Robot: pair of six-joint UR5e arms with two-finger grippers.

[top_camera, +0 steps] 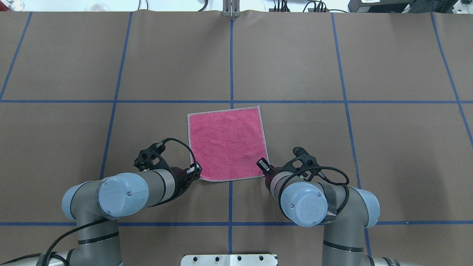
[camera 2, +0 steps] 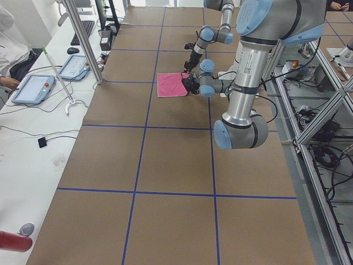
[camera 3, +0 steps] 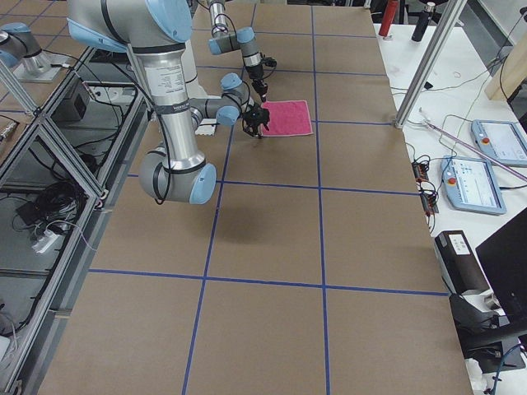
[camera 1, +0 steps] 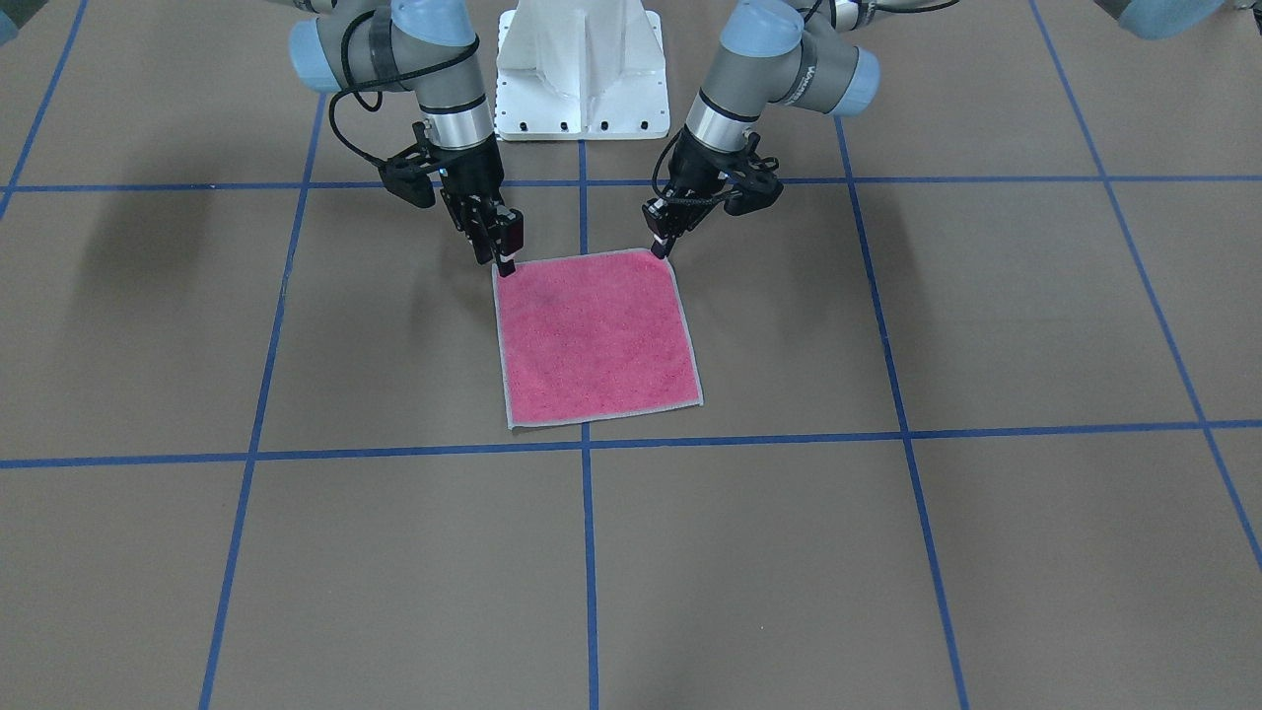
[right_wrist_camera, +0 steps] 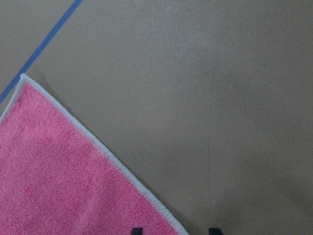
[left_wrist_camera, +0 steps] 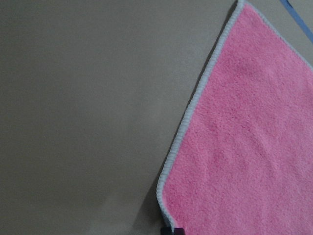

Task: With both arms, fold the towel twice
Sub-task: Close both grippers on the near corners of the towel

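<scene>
The towel (camera 1: 596, 335) lies flat on the table, pink face up, with light grey edging; it also shows in the overhead view (top_camera: 226, 142). My left gripper (camera 1: 661, 248) is down at the towel's near-left corner (top_camera: 197, 171). In the left wrist view its tips (left_wrist_camera: 172, 230) show as one dark spot, closed together on that corner. My right gripper (camera 1: 505, 264) is at the near-right corner (top_camera: 261, 162). In the right wrist view its two tips stand apart, either side of the towel's edge (right_wrist_camera: 146, 198).
The brown table (top_camera: 332, 147) carries a grid of blue tape lines (top_camera: 231, 55). The white pedestal base (camera 1: 582, 69) stands behind the towel, between the arms. Side benches with tablets (camera 2: 33, 88) and cables lie beyond the table's edge.
</scene>
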